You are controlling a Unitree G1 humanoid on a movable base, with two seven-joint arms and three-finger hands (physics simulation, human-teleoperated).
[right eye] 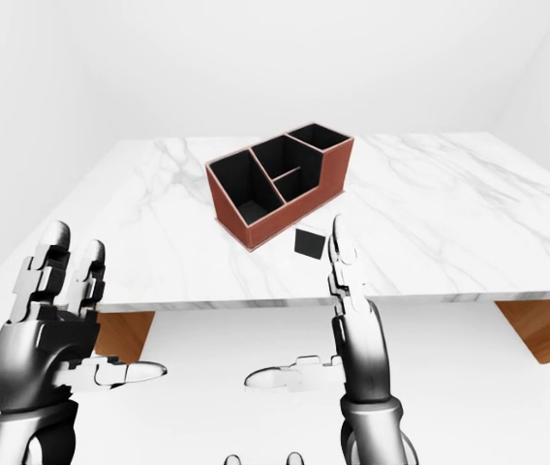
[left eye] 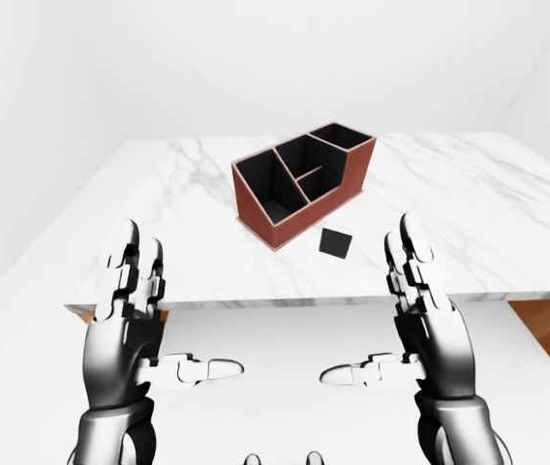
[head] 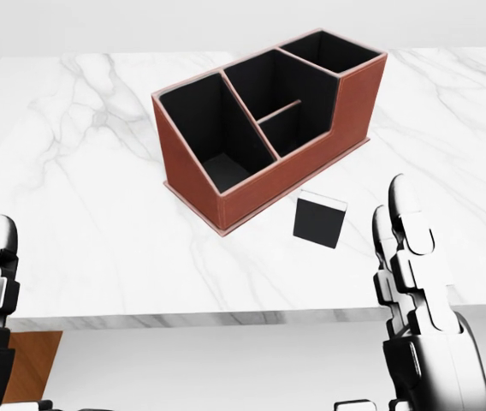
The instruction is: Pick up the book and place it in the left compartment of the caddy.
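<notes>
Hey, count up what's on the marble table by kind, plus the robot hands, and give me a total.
Book: 1
Caddy: 1
Robot hands, left hand and right hand, both open and holding nothing: 2
Total: 4

All three views look from the robot's head, down and outward over its arms. The head view sits nearest, tilted steeply onto the marble surface [head: 89, 214], with the caddy [head: 260, 171] filling its upper middle. The left-eye and right-eye views stand farther off, taking in the whole surface, white walls and both raised hands. All three share the caddy and book [head: 319, 220].
</notes>
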